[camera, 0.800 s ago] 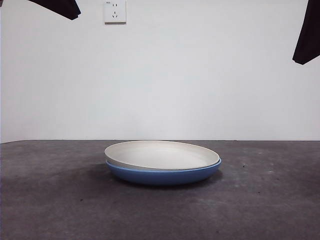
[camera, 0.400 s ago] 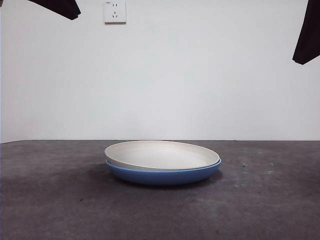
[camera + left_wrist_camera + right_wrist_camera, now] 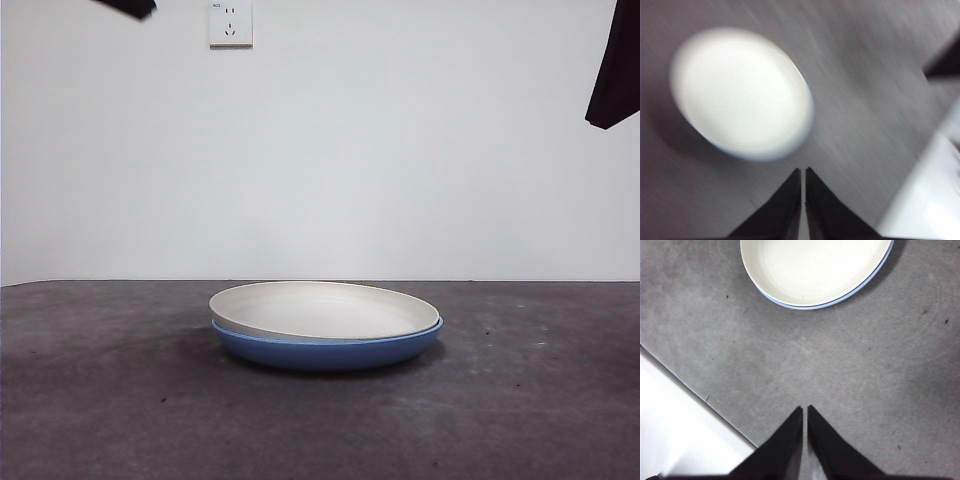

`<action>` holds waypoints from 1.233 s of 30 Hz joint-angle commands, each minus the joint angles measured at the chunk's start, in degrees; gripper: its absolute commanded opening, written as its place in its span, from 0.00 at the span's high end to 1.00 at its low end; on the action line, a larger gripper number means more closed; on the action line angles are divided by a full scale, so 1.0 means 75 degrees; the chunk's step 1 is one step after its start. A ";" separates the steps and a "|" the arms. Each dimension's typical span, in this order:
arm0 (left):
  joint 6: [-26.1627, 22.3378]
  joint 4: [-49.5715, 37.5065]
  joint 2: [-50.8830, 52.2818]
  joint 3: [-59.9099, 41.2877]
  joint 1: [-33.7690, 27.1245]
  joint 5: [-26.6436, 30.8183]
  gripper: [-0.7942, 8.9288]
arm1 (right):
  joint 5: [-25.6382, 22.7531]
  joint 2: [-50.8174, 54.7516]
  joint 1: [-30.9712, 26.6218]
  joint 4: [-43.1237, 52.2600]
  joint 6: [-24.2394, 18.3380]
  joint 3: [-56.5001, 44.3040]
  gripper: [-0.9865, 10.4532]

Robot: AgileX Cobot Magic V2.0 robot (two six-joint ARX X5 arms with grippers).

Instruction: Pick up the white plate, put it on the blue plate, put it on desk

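- A plain white wall (image 3: pixel 400 150) with a socket (image 3: pixel 230 22) high up backs the scene; the dark grey mottled tabletop (image 3: pixel 120 400) runs the full width of the front view, its far edge meeting the wall.
- The white plate (image 3: pixel 320 312) sits nested in the blue plate (image 3: pixel 325 350) around the middle of the tabletop, well in from every edge; its rim rides a little high on one side, so it looks slightly tilted in the blue one.
- Handling, as a judgement: both plates look stiff and hard, the white one matte and fairly light, the blue one glossy and likely slick. The raised part of the white rim is the natural hold, with a gripper closing over the rim from outside; a careless lift might drag the blue plate along.
- The left gripper (image 3: pixel 802 172) hangs above the tabletop with its jaws pressed together, holding nothing; the right gripper (image 3: pixel 805 410) is likewise pressed together and empty, off to the side of the plates.
- Hard to make out: the left wrist view is blurred, showing the white plate as a glare patch with hardly any blue. In the right wrist view the plates are cut off, and only a thin blue crescent (image 3: pixel 790 305) shows.
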State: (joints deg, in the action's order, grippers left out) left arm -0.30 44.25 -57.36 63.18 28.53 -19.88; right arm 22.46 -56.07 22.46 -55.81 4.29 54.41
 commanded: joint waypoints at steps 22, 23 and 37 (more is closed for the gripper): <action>-0.0845 -0.5735 0.5444 -0.5222 -0.4266 0.3235 0.90 | 0.0009 -0.0050 0.0044 0.0070 -0.0085 0.0160 0.91; -0.0842 -0.5738 0.5645 -0.5534 -0.4290 0.3235 0.90 | 0.0009 -0.0050 0.0044 0.0070 -0.0085 0.0160 0.91; -0.0612 -0.4768 0.7061 -0.7662 -0.4304 0.3235 0.90 | 0.0009 -0.0050 0.0044 0.0070 -0.0085 0.0160 0.91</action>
State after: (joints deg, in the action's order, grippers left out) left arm -5.19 8.80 -4.71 5.93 -3.53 4.32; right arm 22.46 -56.07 22.46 -55.81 4.29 54.41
